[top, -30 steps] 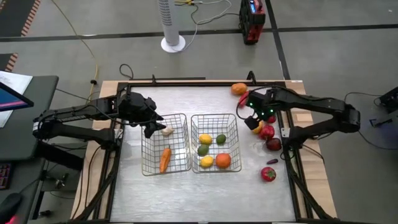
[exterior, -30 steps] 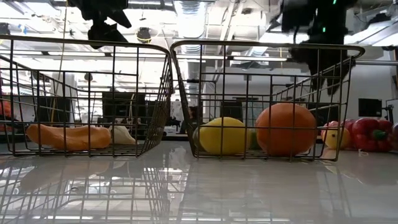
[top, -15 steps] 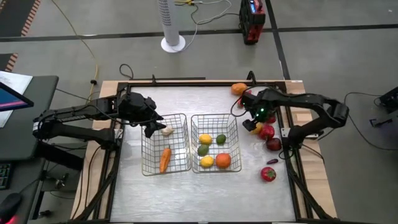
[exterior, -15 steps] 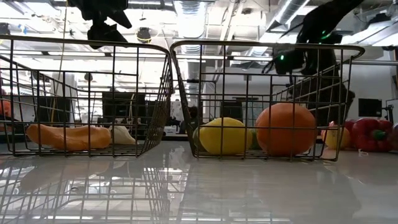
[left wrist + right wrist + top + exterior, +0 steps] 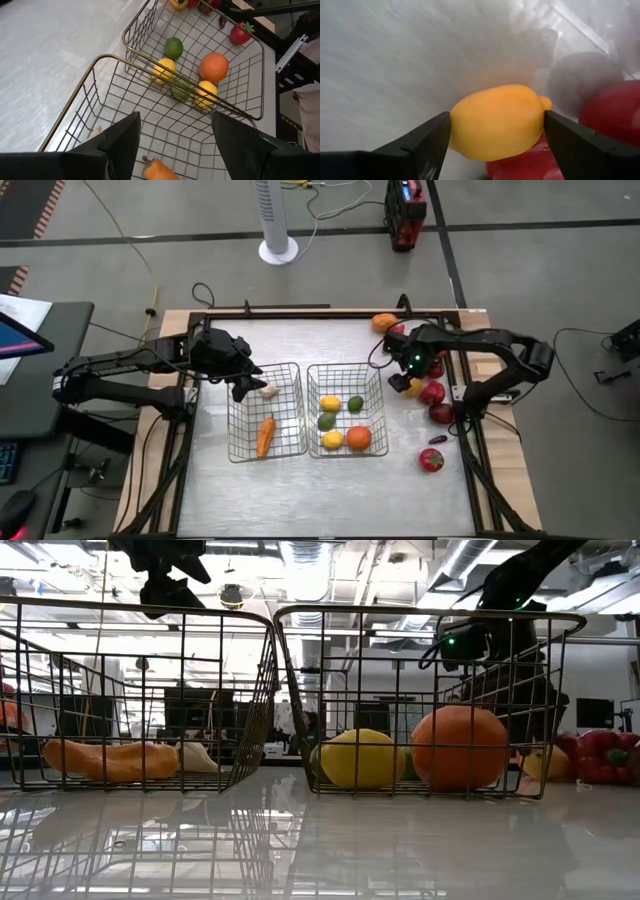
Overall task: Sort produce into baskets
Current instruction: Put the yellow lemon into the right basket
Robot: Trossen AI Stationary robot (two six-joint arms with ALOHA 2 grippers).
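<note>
Right gripper [image 5: 495, 135] sits low over the loose produce beside the right basket [image 5: 372, 385], its 2 fingers bracketing a yellow lemon [image 5: 496, 121] and touching or nearly touching its ends; whether it has closed firmly I cannot tell. Straddling the fruit along its length puts the pads at its two ends. Red pieces [image 5: 615, 112] crowd against the lemon, so a clean lift matters. That basket already holds an orange [image 5: 359, 438] and other citrus. Left gripper [image 5: 172, 135] hovers open above the left basket [image 5: 238, 442], which holds a carrot [image 5: 265, 434].
</note>
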